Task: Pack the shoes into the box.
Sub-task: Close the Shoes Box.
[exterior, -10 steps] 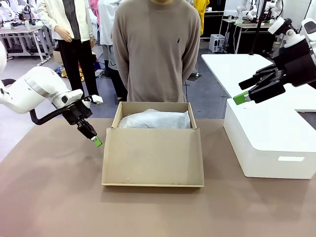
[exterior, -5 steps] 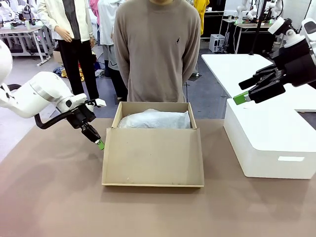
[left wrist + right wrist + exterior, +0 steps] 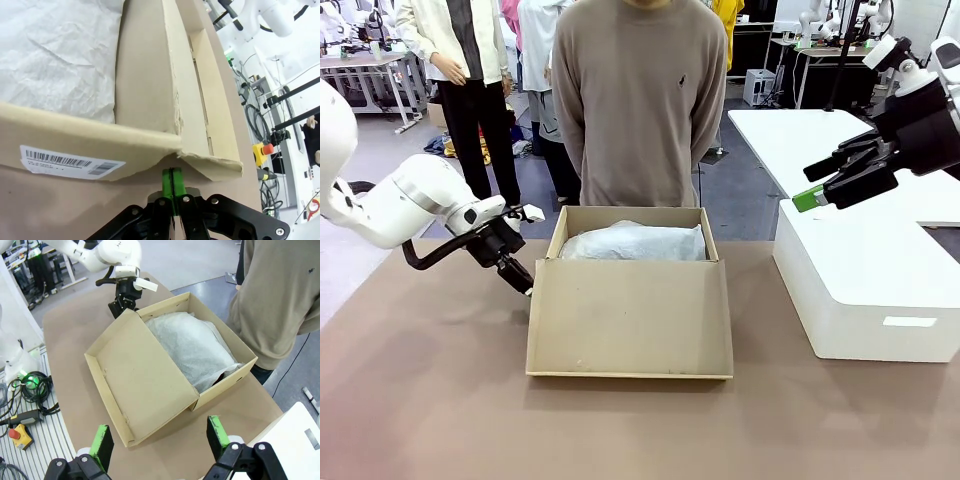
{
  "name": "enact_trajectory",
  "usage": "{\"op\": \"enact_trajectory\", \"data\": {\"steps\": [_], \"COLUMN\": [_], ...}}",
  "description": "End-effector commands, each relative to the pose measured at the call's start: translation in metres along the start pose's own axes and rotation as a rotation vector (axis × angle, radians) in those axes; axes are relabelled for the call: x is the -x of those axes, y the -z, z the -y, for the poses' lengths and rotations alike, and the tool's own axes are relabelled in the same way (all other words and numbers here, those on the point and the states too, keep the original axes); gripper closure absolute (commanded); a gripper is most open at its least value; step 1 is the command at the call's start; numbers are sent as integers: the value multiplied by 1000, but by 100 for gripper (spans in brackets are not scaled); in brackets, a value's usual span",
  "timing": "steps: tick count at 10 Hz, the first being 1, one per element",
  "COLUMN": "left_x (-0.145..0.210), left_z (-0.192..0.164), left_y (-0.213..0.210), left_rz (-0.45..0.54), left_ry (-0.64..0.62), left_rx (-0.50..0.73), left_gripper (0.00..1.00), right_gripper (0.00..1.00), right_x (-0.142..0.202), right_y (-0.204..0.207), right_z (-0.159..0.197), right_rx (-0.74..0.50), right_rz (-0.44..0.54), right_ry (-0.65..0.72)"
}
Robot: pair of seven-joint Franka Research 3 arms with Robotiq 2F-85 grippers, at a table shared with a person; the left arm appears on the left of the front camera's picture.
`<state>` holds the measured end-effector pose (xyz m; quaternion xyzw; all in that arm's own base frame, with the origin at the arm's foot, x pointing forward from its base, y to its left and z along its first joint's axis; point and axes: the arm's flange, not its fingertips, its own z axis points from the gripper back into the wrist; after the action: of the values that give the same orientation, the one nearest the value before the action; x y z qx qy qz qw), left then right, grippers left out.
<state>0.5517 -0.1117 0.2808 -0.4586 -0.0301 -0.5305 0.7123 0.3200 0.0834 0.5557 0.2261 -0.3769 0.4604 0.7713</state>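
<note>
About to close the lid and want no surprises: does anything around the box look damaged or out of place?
One thing: the box has a torn, ragged cardboard edge at the corner where the lid hinges, right in front of the shut left gripper. The white paper bulges above the rim. Otherwise nothing is spilled or askew.

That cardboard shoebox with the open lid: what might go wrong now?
The left gripper's shut fingers press against the shoebox's torn lid corner; pushing further could rip the cardboard more or slide the whole box. The tissue paper bulges above the rim, so it may get pinched when the lid closes.
</note>
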Motion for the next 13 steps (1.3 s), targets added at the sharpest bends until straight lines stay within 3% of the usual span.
{"op": "enact_trajectory", "data": {"steps": [1, 8, 13], "left_x": [3, 3, -2], "left_z": [1, 8, 18], "left_y": [7, 10, 3], "left_rz": [54, 107, 232], "left_ry": [19, 2, -33], "left_rx": [24, 246, 308], "left_gripper": [100, 100, 100], "right_gripper": [0, 0, 0], "right_x": [-1, -1, -1], "right_y": [1, 1, 1], "right_z": [4, 4, 4], "right_rx": [-16, -16, -16], "right_rz": [21, 21, 21], "right_ry": [-20, -20, -20]}}
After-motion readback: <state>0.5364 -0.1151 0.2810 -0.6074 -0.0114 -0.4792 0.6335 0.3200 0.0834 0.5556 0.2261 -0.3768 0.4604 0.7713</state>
